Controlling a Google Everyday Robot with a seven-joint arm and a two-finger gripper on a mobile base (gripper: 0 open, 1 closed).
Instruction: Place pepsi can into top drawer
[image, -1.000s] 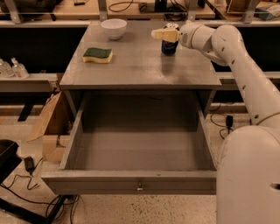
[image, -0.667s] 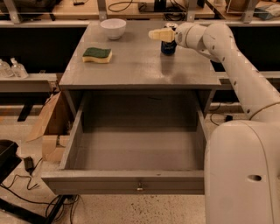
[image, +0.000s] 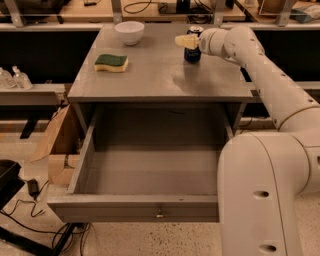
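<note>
The pepsi can (image: 192, 51) stands upright on the grey cabinet top (image: 150, 75), at the back right. My gripper (image: 186, 41) hovers at the can's upper left side, level with its silver top, and partly covers it. The white arm reaches in from the right. The top drawer (image: 135, 207) is pulled fully out below the cabinet top. Its inside is bare and its small knob faces me.
A white bowl (image: 129, 32) sits at the back of the cabinet top. A green and yellow sponge (image: 111, 63) lies at the left. My arm's base (image: 265, 200) fills the lower right, next to the drawer. Cardboard (image: 55, 145) and cables lie on the floor at the left.
My gripper has shifted slightly to the left and down beside the can. The arm's lower part has swung further into view at the lower right. The can has not moved.
</note>
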